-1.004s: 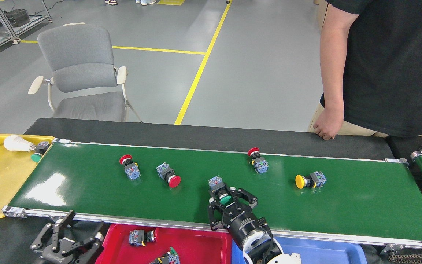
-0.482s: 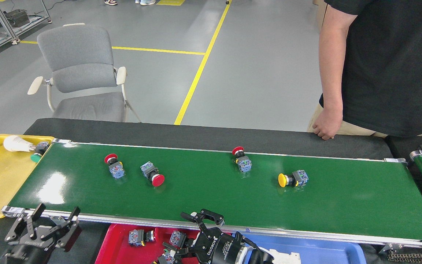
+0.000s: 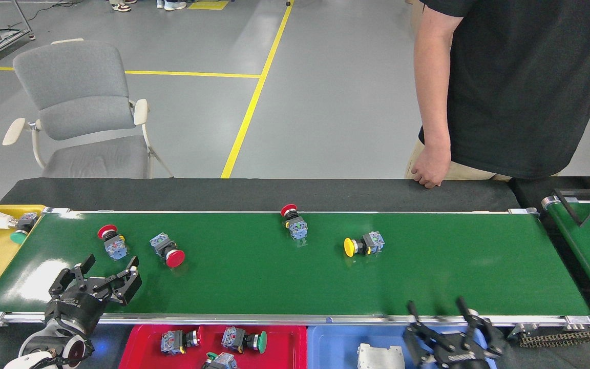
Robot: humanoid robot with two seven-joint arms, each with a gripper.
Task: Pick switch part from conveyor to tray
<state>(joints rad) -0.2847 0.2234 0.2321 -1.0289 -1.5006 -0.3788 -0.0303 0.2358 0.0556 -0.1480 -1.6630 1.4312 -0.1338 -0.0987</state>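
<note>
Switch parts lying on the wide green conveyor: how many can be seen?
4: a red-capped one at the left, another red-capped beside it, a red-capped one near the far rail, and a yellow-capped one right of it. None seems hidden.

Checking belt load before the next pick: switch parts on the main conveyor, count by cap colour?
Red cap: 3 — far left, next to it, and by the far rail
Yellow cap: 1 — right of centre
Green cap: 0 on the conveyor
Total: 4
</note>
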